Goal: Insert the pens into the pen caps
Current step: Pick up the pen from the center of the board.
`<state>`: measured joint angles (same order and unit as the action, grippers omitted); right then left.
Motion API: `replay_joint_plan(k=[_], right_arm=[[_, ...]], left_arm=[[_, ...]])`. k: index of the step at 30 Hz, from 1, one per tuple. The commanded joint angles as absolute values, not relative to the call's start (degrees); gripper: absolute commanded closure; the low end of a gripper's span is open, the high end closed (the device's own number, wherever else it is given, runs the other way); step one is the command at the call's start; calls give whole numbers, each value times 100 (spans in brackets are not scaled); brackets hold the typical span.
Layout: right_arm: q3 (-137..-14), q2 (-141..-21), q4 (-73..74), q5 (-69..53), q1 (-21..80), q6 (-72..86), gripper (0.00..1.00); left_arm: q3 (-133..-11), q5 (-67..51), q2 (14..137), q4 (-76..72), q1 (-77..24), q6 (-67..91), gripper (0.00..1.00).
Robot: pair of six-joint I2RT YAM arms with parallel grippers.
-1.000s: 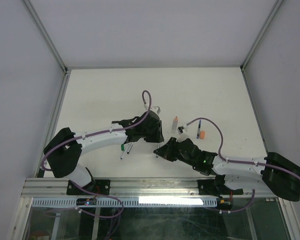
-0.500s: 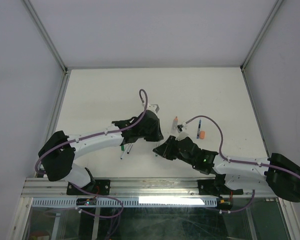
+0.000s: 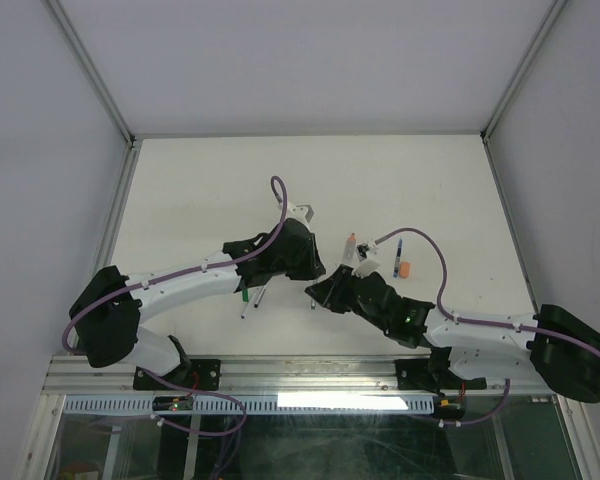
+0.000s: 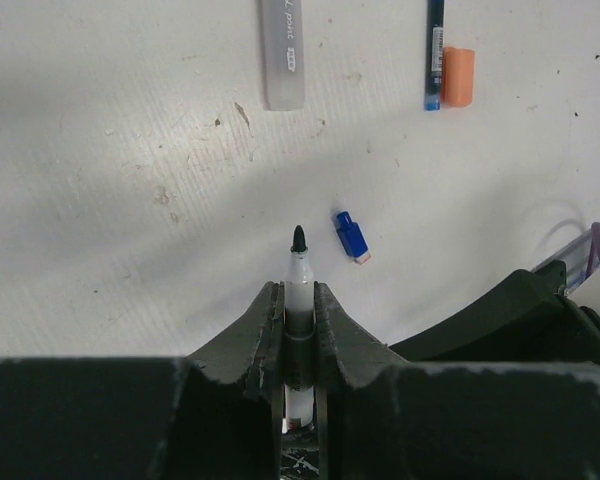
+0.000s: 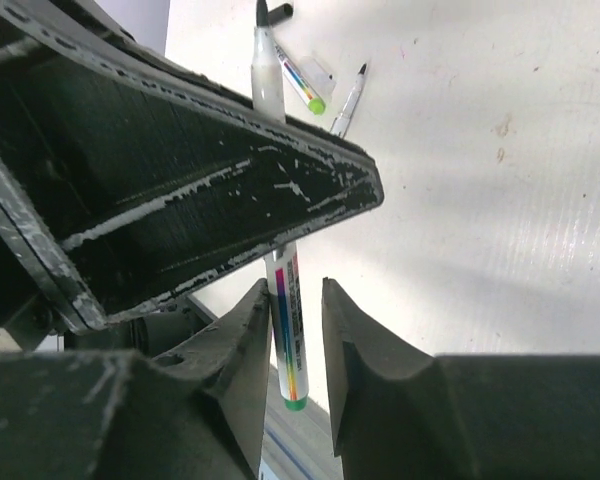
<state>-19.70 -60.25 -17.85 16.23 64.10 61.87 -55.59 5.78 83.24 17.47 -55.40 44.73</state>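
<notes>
Pen [image 4: 299, 275], black tip up, is clamped in the left gripper [image 4: 298, 293] at bottom centre. Blue cap [image 4: 351, 237] lies just right of the tip. Right gripper [image 5: 295, 290] stands parted around a pen barrel.

1. You had five pens: one black-tipped marker [image 4: 299, 290], one blue pen [image 4: 435, 55], one frosted-barrelled pen [image 4: 282, 50], one rainbow-labelled pen [image 5: 285, 320], one thin dark-tipped pen [image 5: 350, 100].
2. You had three loose caps: one blue cap [image 4: 351, 237], one orange cap [image 4: 458, 77], one dark cap.

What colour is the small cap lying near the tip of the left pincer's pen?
Blue: the cap shows best in the left wrist view.
</notes>
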Motion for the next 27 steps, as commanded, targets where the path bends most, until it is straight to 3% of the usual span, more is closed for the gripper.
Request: replay_joint_plan(k=[1, 9, 15, 20, 27], right_arm=[[-2224, -6145, -2385, 2130, 6384, 5701, 71], [-2320, -6295, -2424, 2239, 6368, 5524, 73], [-2354, -6352, -2349, 2230, 6363, 5503, 100], [-2431, -6292, -1938, 2099, 6357, 5432, 100], [-2298, -5928, -1215, 1855, 6350, 5529, 100]], left_arm=[[-5474, 351, 8103, 1573, -5538, 4598, 100], [-5426, 242, 8078, 1556, -5537, 4585, 100], [-5418, 265, 8036, 1564, -5515, 4561, 99], [-5501, 453, 7966, 1860, -5320, 4343, 72], [-5401, 810, 7504, 2553, -4539, 4096, 63]])
